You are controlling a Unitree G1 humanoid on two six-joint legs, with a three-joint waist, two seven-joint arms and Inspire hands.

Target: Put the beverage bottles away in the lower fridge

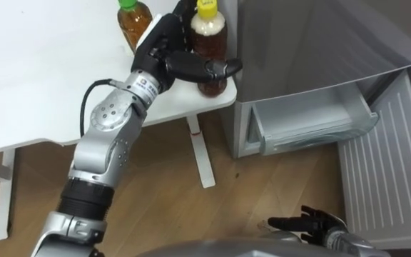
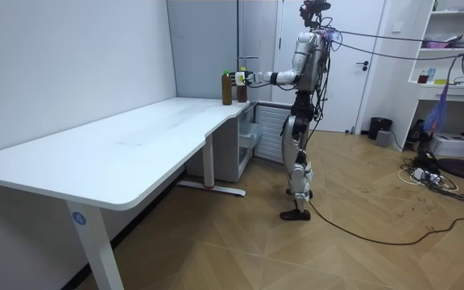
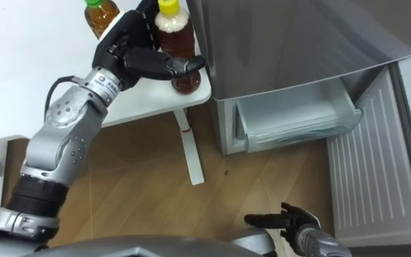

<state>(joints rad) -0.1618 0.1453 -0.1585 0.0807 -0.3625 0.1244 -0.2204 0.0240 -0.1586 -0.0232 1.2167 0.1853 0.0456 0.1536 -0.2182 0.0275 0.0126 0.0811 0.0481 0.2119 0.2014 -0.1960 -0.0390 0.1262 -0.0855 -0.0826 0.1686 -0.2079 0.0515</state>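
Yellow-capped bottle (image 1: 211, 39): stood on desk (image 1: 48, 71) corner beside fridge (image 1: 312, 43), left hand (image 1: 166, 50) open around it; might have slipped or clipped green-capped bottle (image 1: 134, 18) farther from fridge on lift; right hand (image 1: 309, 225) idle before fridge, fingers spread.

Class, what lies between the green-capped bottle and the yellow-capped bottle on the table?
The robot's left hand, its fingers still open beside the yellow-capped bottle; the green-capped bottle stands at the hand's other side. The left eye view shows this.
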